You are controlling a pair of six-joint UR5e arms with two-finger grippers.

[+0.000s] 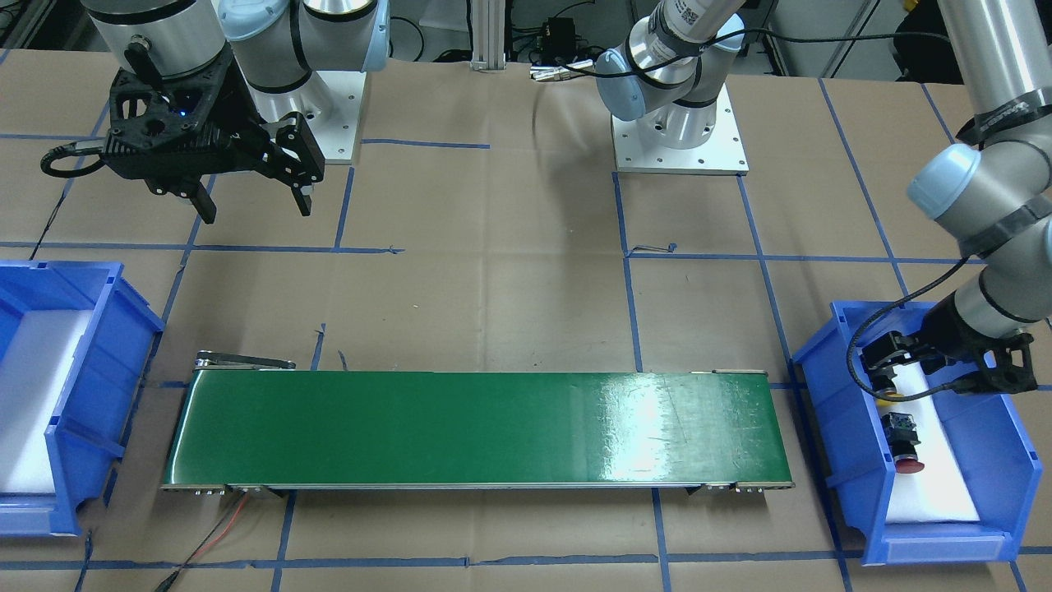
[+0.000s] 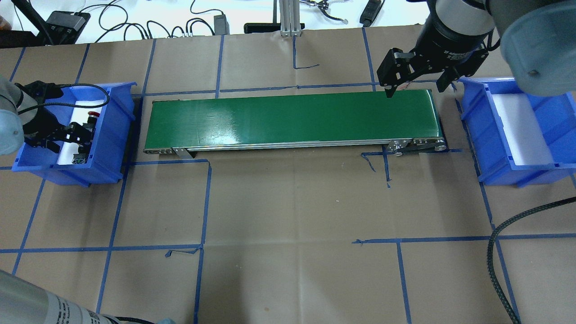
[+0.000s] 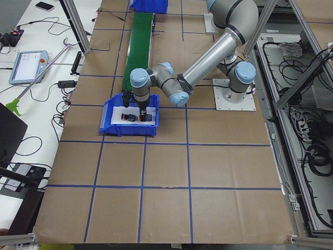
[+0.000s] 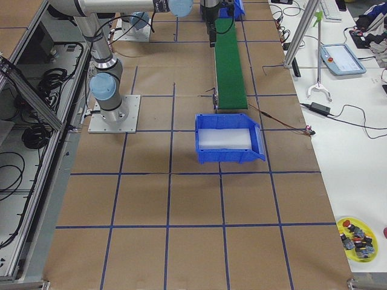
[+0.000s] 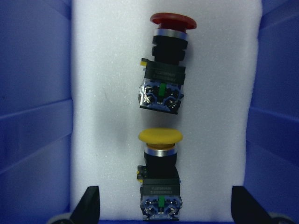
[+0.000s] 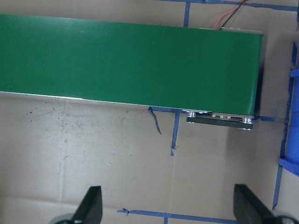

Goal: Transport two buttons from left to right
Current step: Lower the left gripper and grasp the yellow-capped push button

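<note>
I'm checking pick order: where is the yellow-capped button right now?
In the left wrist view the yellow-capped button lies on white foam in the left blue bin, below the red-capped button, framed by the open left gripper.

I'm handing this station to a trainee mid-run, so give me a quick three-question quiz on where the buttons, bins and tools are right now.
1. True or false: the red button lies on the green belt.
2. Which button is nearer the open left tool? A, the red button. B, the yellow button.
3. Fill in: besides white foam, the right bin holds ___.
Key: 1 false, it lies in the left bin. 2 B. 3 nothing.
</note>
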